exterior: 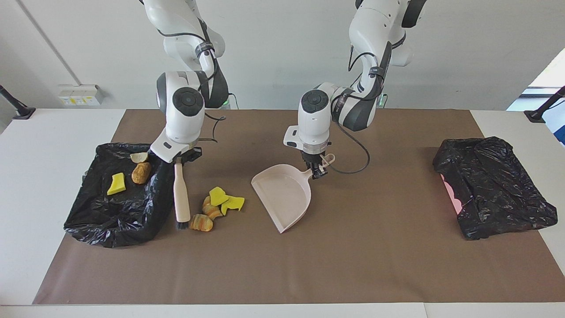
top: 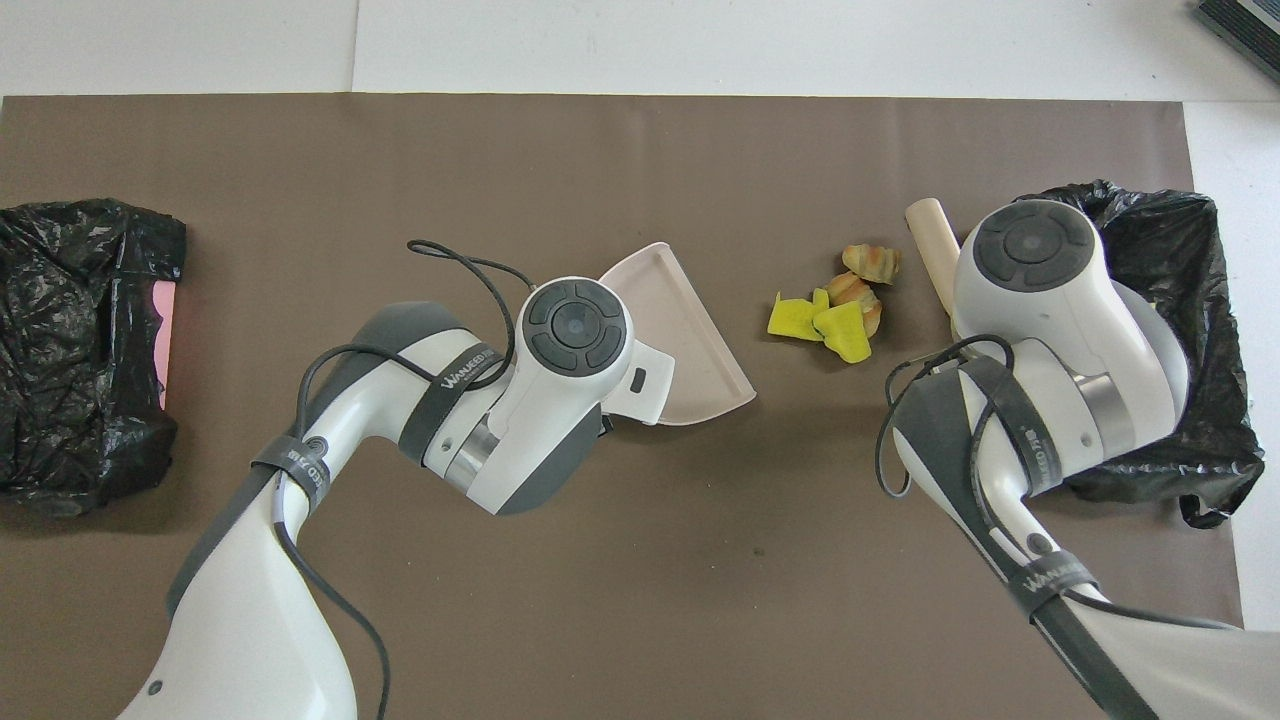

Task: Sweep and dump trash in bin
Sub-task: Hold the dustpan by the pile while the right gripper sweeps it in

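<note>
The trash (exterior: 216,206) is a small pile of yellow wedges and orange-brown lumps on the brown mat; the overhead view shows the same trash (top: 835,305). My right gripper (exterior: 177,159) is shut on the handle of a wooden brush (exterior: 181,194). The brush hangs down with its black bristles at the mat, between the bin (exterior: 88,216) and the pile. My left gripper (exterior: 317,171) is shut on the handle of the pink dustpan (exterior: 282,194). The dustpan (top: 690,330) is tilted, its mouth turned toward the pile with a gap between them.
The bin is lined with a black bag and holds a yellow wedge (exterior: 116,184), a brown lump (exterior: 141,172) and a pale piece (exterior: 139,157). A second black bag (exterior: 490,185) over something pink lies at the left arm's end.
</note>
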`<action>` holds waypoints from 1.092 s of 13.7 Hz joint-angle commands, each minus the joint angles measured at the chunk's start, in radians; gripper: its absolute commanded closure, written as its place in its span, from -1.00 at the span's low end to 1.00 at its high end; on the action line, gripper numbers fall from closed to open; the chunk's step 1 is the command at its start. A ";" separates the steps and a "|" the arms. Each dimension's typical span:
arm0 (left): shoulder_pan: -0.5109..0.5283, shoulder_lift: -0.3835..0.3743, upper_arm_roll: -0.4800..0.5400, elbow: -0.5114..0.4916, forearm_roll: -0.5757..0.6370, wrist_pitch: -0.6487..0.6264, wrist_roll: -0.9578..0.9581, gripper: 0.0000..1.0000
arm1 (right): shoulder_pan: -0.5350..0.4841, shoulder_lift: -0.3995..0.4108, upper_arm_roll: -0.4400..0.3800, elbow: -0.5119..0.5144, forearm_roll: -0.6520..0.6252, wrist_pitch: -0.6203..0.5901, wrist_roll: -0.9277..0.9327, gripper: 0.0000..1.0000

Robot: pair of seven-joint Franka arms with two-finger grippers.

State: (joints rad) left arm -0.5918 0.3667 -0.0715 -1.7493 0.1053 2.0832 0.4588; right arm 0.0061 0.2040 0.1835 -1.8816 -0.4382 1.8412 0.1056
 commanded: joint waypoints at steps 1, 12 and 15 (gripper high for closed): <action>-0.013 -0.014 0.012 -0.036 -0.009 0.029 0.014 1.00 | -0.008 0.081 0.011 0.059 -0.042 0.004 -0.018 1.00; -0.046 -0.064 0.012 -0.122 0.048 0.024 0.017 1.00 | 0.115 0.158 0.022 0.081 0.422 0.033 -0.038 1.00; -0.042 -0.063 0.012 -0.122 0.048 0.032 0.017 1.00 | 0.163 0.158 0.021 0.082 0.589 0.084 -0.038 1.00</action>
State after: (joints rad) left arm -0.6220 0.3367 -0.0711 -1.8225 0.1370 2.0918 0.4607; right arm 0.1544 0.3431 0.2005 -1.8195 0.0591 1.9051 0.1017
